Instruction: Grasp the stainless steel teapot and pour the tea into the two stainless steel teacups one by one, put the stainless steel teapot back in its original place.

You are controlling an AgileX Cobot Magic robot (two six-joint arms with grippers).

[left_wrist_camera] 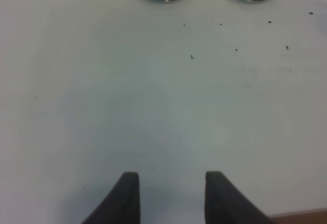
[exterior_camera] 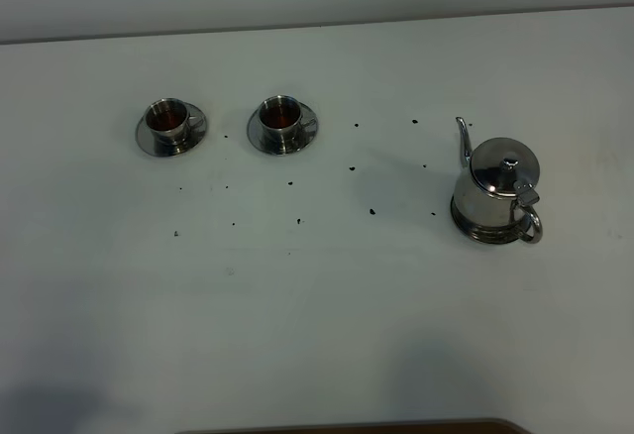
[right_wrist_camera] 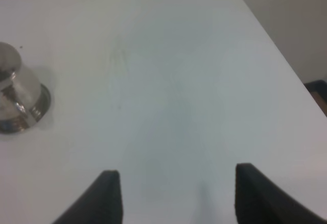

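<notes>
Teapot (exterior_camera: pixel 498 194): sitting on its disc (exterior_camera: pixel 485 231) at table (exterior_camera: pixel 317 305) right, handle facing near right corner; the two teacups (exterior_camera: pixel 171 118) (exterior_camera: pixel 282 115) standing far left. Right gripper (right_wrist_camera: pixel 173 193): hanging high, fingers spread, empty; should be approaching the handle squarely. Left gripper (left_wrist_camera: pixel 172 196): idling, parted, empty

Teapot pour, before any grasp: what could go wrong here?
1. The stainless steel teapot has a loop handle facing the near right corner; shiny curved steel could slip in the right tool.
2. The teacups are small and already look tinted inside, so overflow is possible.
</notes>
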